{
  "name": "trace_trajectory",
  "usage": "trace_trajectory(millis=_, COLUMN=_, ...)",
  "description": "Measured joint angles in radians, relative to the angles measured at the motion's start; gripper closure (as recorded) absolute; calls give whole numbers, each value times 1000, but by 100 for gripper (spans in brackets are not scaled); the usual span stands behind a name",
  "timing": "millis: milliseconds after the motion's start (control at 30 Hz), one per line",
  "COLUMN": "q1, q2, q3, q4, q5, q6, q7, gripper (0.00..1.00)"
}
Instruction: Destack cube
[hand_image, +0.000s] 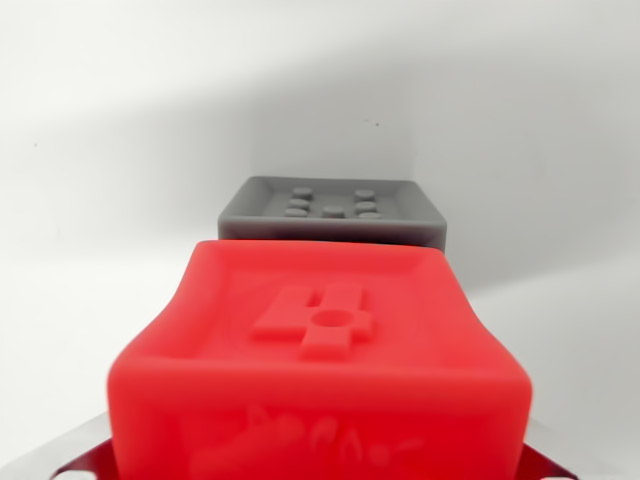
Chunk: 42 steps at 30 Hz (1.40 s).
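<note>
White, matte worktop (110, 150) fills your wrist view. Your gripper (320, 465) seems clamped on the red cube (330, 360), though its fingers are barely visible at the bottom corners. The red cube is glossy and soft-edged with a raised "4". Behind it sits the gray cube (335, 212), studded with pips and likely its former base.

A plain white surface (110, 270) fills the view, smooth and matte. A broad soft grey shadow (330, 110) slants across its upper part, darker toward the wrist view's right, while the lower left stays brightly and evenly lit
</note>
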Motion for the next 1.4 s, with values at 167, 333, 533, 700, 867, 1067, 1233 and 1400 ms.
trace_trajectory(millis=167, q1=0, q2=-10, q3=0, q4=-1, q5=0, q6=-8, q7=0, gripper=100)
trace_trajectory(millis=333, q1=0, q2=-25, q3=0, q4=-3, q5=0, q6=-21, q7=0, gripper=100)
trace_trajectory(millis=533, q1=0, q2=-44, q3=0, q4=-5, q5=0, q6=-39, q7=0, gripper=100)
trace_trajectory(millis=700, q1=0, q2=-64, q3=0, q4=-6, q5=0, q6=-56, q7=0, gripper=100)
trace_trajectory(millis=867, q1=0, q2=-83, q3=0, q4=-7, q5=0, q6=-75, q7=0, gripper=100)
trace_trajectory(millis=1067, q1=0, q2=-109, q3=0, q4=-8, q5=0, q6=-100, q7=0, gripper=100)
trace_trajectory(millis=1233, q1=0, q2=-131, q3=0, q4=-7, q5=0, q6=-122, q7=0, gripper=100)
trace_trajectory(millis=1400, q1=0, q2=-153, q3=0, q4=-5, q5=0, q6=-146, q7=0, gripper=100)
